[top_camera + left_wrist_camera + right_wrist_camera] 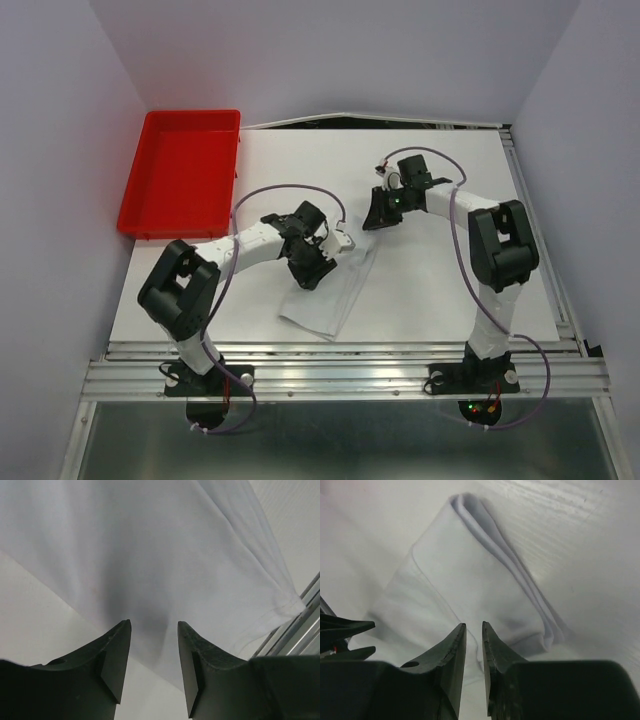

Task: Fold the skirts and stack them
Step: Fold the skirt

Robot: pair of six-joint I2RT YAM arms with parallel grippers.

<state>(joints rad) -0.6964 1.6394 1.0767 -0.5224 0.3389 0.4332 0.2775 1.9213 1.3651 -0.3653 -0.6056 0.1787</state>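
The skirt (325,300) lay near the front middle of the white counter (430,290). It was a thin pale cloth already doubled over, with layered edges showing along one side in the right wrist view. It looked light, limp and easy to drag out of shape, so the best hold seemed a pinch at a hemmed corner or along the fold, taking all layers together. The left fingers (124,640) hung spread over its middle with nothing between them. The right fingers (460,640) stood nearly together, only a slit apart and pinching nothing, near the cloth's far end. White on white made edges hard to read. A red tray (180,170) sat at the far left, plain pale walls closed in the sides – and a metal rail (350,365) ran along the near edge
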